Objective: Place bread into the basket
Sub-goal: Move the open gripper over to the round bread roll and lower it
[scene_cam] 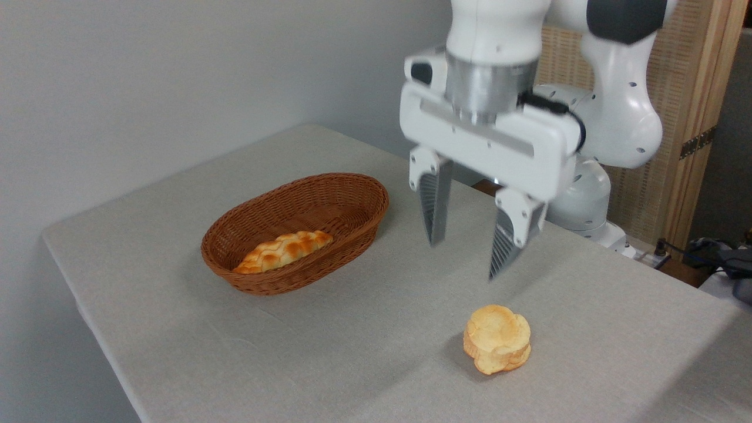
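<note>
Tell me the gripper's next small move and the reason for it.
Probably lower the open gripper down and a little forward over the bun. The bun sits on the table, outside the basket, and the fingers hang empty above it.

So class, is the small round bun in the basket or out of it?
Out. The bun sits on the tablecloth, apart from the basket.

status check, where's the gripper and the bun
Gripper open, empty, above table. Bun on cloth, outside basket. Braided loaf in basket. Nothing between bun and basket.
</note>
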